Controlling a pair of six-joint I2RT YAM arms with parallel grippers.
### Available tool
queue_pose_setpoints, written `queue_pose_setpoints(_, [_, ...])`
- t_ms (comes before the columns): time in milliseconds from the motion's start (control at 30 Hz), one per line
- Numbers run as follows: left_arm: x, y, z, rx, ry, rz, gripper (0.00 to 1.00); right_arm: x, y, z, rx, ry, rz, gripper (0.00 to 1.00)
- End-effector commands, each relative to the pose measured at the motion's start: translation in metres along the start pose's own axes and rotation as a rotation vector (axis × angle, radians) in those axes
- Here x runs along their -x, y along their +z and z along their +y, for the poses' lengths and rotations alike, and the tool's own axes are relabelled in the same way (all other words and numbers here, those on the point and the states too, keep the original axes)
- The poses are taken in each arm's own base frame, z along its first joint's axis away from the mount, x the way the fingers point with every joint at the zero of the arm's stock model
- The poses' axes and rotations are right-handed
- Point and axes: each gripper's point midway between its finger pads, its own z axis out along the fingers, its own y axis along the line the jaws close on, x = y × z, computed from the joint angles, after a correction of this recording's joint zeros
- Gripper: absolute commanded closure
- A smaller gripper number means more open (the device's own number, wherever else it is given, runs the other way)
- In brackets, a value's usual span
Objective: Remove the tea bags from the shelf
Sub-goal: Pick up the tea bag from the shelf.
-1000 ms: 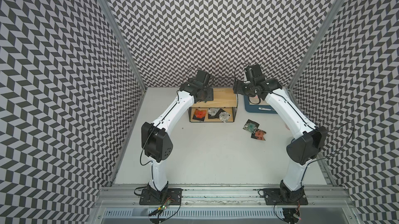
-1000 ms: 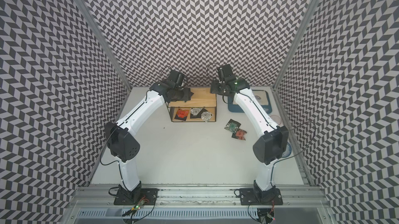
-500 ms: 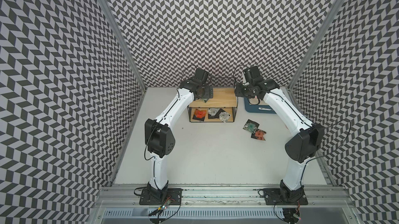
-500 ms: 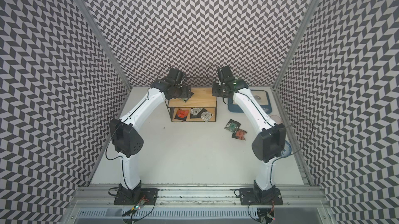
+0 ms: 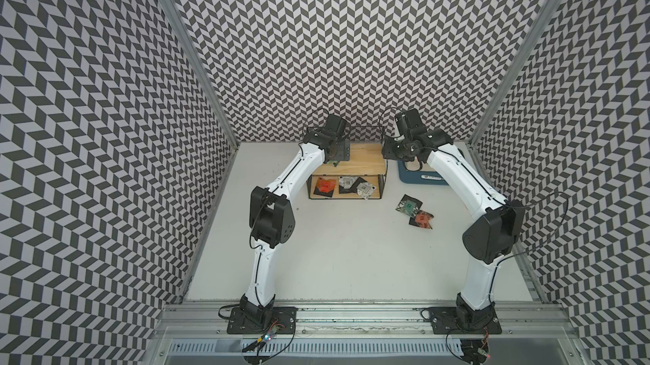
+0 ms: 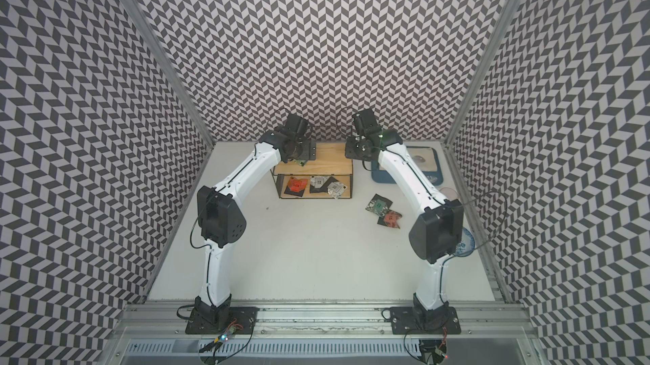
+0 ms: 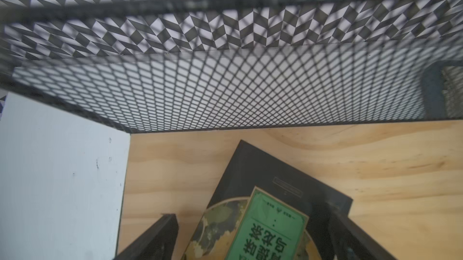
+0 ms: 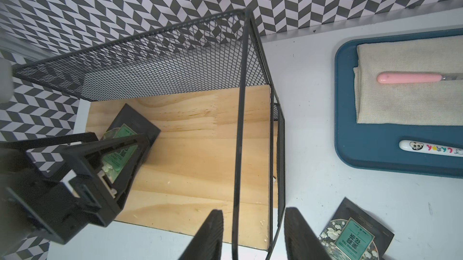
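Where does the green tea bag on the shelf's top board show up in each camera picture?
Left wrist: green tea bag low centre, between the fingers of the left gripper.
Right wrist: green tea bag at left, behind the left gripper.
Both top views: green tea bag, a sliver under the left gripper.
Shared landmark: the wooden top board it lies on.

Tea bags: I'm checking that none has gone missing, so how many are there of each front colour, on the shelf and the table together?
Orange-red tea bags: 2
White or silver tea bags: 2
Green tea bag: 1
Teal tea bag: 1
Total: 6
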Motion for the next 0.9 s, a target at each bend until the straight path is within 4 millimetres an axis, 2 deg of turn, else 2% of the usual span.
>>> queue_pose_setpoints(0, [-0.004,0.001,0.002,0.039,0.041,0.012,0.0,0.003,0.003,0.001,0.002,-0.002,-0.004,0.56])
queue_pose_setpoints(233, [-0.025,0.001,-0.006,0.102,0.119,0.036,0.05,0.007,0.003,0.001,-0.007,0.002,-0.017,0.56])
queue_pose_setpoints(367, [-0.033,0.004,-0.007,0.091,0.098,0.053,0.07,0.009,0.003,-0.001,-0.02,0.004,-0.022,0.57])
queue_pose_setpoints(600, [-0.038,0.006,-0.012,0.037,0.083,0.08,0.12,0.01,0.002,-0.002,-0.025,0.004,-0.026,0.57])
queue_pose_setpoints(867, [-0.065,0.015,-0.014,0.013,0.081,0.171,0.15,0.014,0.003,-0.003,-0.035,0.008,-0.035,0.57])
